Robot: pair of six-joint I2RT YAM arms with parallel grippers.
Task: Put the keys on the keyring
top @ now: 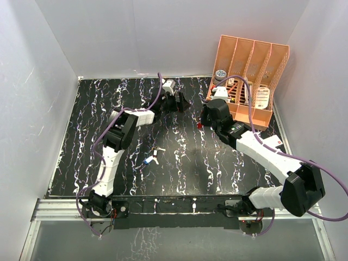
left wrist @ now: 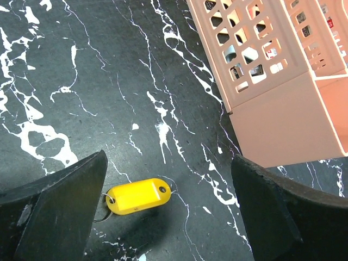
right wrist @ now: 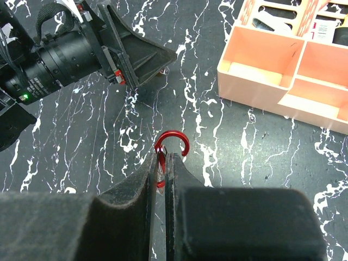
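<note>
My right gripper (right wrist: 164, 159) is shut on the keyring (right wrist: 173, 134), a red open hook whose curved end sticks out past the fingertips; it also shows in the top view (top: 200, 126). My left gripper (left wrist: 169, 179) is open just above the mat, straddling a yellow-headed key tag (left wrist: 137, 196) with a thin wire ring at its left end, close to the left finger (left wrist: 60, 212). In the top view the left gripper (top: 180, 103) is left of the right gripper (top: 202, 123). Two loose keys (top: 154, 155) lie mid-table, one with a blue head.
A pink slotted organizer (top: 250, 70) holding small items stands at the back right, close to both grippers; it shows in the left wrist view (left wrist: 272, 109) and the right wrist view (right wrist: 283, 81). Black marbled mat (top: 109, 109) covers the table. White walls enclose it.
</note>
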